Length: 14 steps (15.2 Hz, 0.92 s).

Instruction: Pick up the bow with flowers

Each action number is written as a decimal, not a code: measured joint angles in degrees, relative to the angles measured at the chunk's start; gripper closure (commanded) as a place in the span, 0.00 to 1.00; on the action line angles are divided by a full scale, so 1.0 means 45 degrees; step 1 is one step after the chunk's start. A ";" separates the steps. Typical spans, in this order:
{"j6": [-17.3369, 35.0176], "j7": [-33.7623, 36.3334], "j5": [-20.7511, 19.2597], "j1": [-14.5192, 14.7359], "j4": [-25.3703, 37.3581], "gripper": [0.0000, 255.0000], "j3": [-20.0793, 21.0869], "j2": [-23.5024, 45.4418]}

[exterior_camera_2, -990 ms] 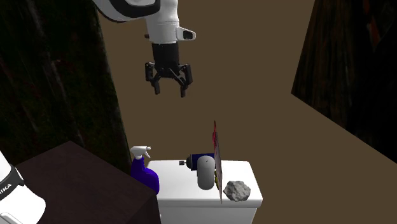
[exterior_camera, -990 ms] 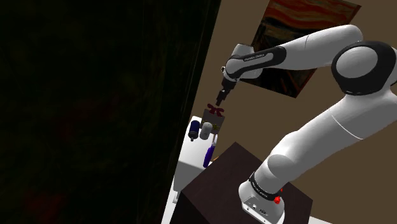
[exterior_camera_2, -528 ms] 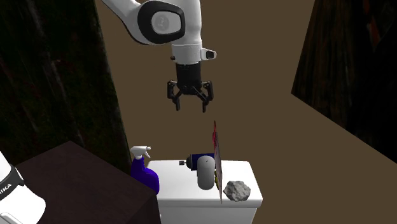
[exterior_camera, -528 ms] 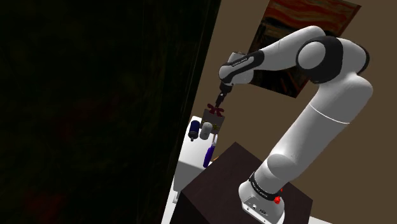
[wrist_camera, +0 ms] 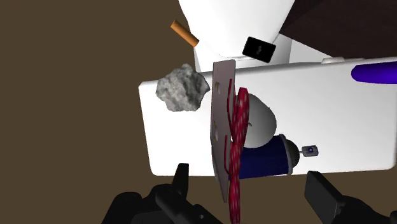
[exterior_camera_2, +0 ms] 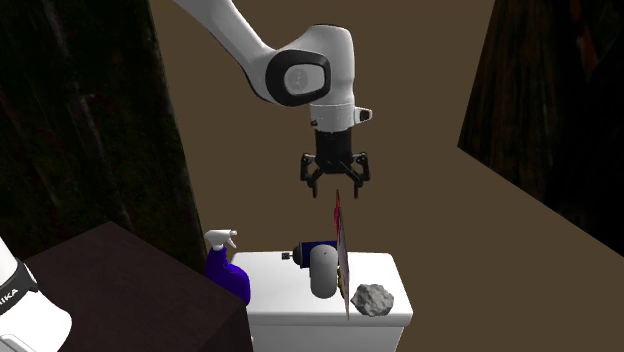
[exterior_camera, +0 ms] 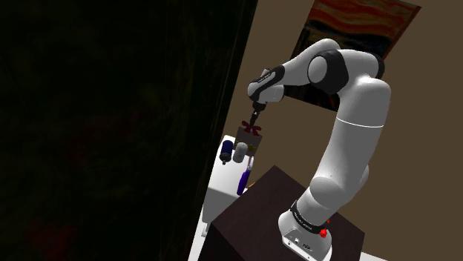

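The bow [wrist_camera: 239, 137] is a red looped ribbon fixed to a thin grey card [wrist_camera: 221, 121] that stands on edge on a white toilet tank lid [wrist_camera: 331, 114]. In the second exterior view the card [exterior_camera_2: 342, 255] is seen edge-on, its red top just under my gripper [exterior_camera_2: 336, 187]. My gripper [wrist_camera: 251, 191] is open, with one finger [wrist_camera: 181, 182] on the rock's side of the card and the other well beyond its bow side, neither touching it. From the shoulder view the gripper [exterior_camera: 254, 117] hangs right above the bow [exterior_camera: 251, 132].
A grey rock [exterior_camera_2: 373, 298] lies beside the card on the tank [exterior_camera_2: 300, 312]. On the other side lie a pale oval object [exterior_camera_2: 322, 272] and a dark blue bottle [exterior_camera_2: 309, 251]. A purple spray bottle [exterior_camera_2: 226, 265] stands by the dark stand [exterior_camera_2: 120, 290]. An orange stub [wrist_camera: 184, 33] lies below.
The arm has swung toward the second exterior view's right and come lower, bringing the open gripper from left of the card to directly over it. The objects on the tank have not moved.
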 measured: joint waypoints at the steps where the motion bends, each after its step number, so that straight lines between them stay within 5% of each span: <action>1: 0.0078 -0.0141 0.0099 -0.0090 0.0155 0.00 0.0047 0.0237; 8: 0.1030 -0.0498 0.0587 -0.0340 0.0086 0.00 0.0356 0.1160; 9: 0.1062 -0.0516 0.0612 -0.0357 0.0101 1.00 0.0373 0.1209; 14: 0.1112 -0.0537 0.0636 -0.0382 0.0129 1.00 0.0381 0.1251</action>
